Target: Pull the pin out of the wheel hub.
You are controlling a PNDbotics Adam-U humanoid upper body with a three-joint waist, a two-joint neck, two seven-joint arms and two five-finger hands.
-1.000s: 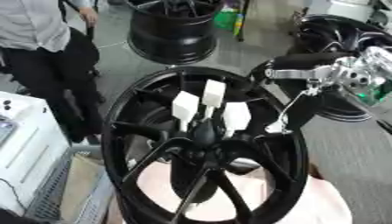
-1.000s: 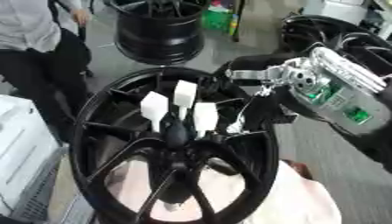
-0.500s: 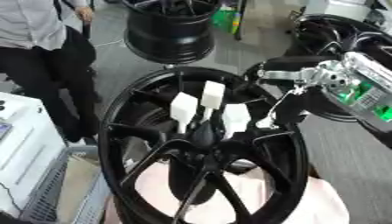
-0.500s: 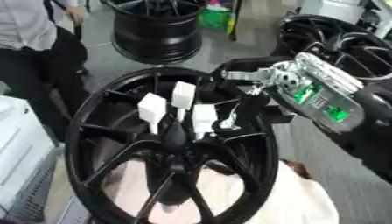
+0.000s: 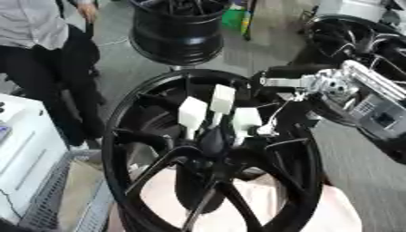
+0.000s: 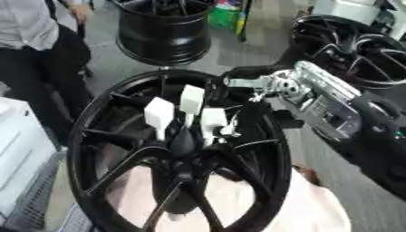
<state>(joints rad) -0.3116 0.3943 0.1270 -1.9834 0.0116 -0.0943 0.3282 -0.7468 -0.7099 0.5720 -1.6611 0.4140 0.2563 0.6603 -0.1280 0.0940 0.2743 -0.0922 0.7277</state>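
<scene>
A workshop floor with spare rims is seen behind. The hub (image 5: 212,138) carries white-tagged pins (image 5: 246,120) at its centre. The right hand (image 5: 317,86) is nearby; its fingers cannot be judged. A straight pull is advised.

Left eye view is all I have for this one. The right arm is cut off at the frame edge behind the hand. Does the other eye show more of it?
Observer: Yes. In the right eye view the right hand sits at the wheel hub's upper right, and the forearm runs on into a dark section toward the lower right.
Operator: Anything behind the arm?
Observer: A second black wheel lies behind it, with its spokes showing further across than in your view.
</scene>
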